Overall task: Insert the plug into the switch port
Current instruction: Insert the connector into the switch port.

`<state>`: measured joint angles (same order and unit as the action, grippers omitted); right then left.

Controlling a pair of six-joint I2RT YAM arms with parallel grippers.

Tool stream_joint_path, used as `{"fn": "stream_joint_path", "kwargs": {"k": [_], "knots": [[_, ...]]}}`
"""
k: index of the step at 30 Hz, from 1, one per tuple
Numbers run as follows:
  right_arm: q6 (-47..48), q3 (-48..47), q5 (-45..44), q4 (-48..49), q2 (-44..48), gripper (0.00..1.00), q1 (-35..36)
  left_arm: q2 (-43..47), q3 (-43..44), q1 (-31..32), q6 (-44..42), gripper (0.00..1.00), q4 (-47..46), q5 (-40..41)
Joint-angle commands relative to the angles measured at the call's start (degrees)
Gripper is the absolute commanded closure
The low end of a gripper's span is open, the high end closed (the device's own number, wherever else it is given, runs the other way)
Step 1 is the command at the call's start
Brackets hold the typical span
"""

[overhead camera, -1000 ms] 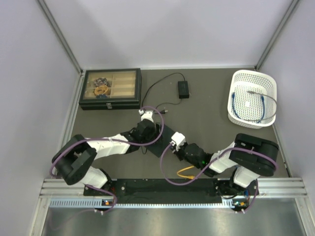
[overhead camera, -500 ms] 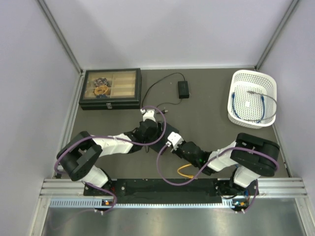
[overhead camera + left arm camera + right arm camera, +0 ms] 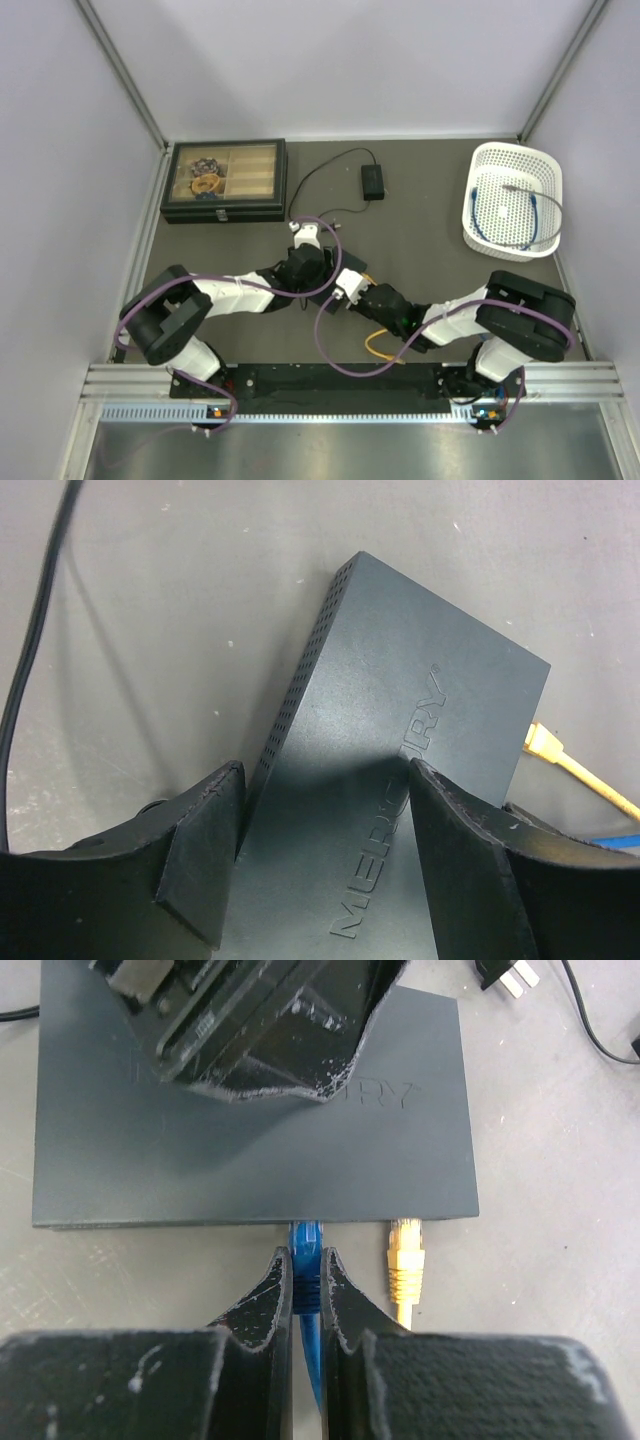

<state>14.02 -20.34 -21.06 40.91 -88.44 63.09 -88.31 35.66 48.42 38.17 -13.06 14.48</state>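
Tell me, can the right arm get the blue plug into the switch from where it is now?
Probably yes. The right gripper is shut on the blue plug, whose tip already meets the switch edge beside the yellow plug. The left gripper sits over the box top, not across that edge.

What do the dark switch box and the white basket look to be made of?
The switch box looks like matte dark grey moulded plastic, with raised lettering and a perforated vent side. The white basket looks like glossy plastic with a moulded lattice of holes, though that is less certain at this distance.

Two white-and-black arms [image 3: 235, 292] with looping purple cables [image 3: 330, 345] and scuffed black fingers [image 3: 255, 1310]
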Motion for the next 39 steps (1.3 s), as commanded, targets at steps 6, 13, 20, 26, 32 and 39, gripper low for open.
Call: {"fn": "stream_joint_path", "kwargs": {"k": [6,13,20,26,32,39], "knots": [[1.4,-11.5,13.7,15.5,3.9,1.0,-0.2,-4.8,1.2,10.5,4.9,0.34,2.7,-26.2],[1.1,-12.8,13.9,18.6,1.1,1.0,-0.2,-5.0,2.7,12.3,5.6,0.35,1.6,-28.0],[0.9,-14.6,14.6,22.5,-0.4,1.0,-0.7,-6.8,2.1,14.2,8.3,0.35,-3.0,-31.1],[0.2,-14.4,15.2,21.9,-0.7,1.0,-1.2,-4.5,1.7,13.5,7.1,0.36,0.1,-26.6],[-1.7,-9.6,15.2,19.1,0.9,1.0,-2.0,-0.9,3.2,7.8,0.7,0.33,6.7,-18.2],[-3.6,-6.4,15.2,16.8,-1.0,0.98,-2.8,-1.4,7.1,-0.5,-6.8,0.29,10.9,-13.0]]}}
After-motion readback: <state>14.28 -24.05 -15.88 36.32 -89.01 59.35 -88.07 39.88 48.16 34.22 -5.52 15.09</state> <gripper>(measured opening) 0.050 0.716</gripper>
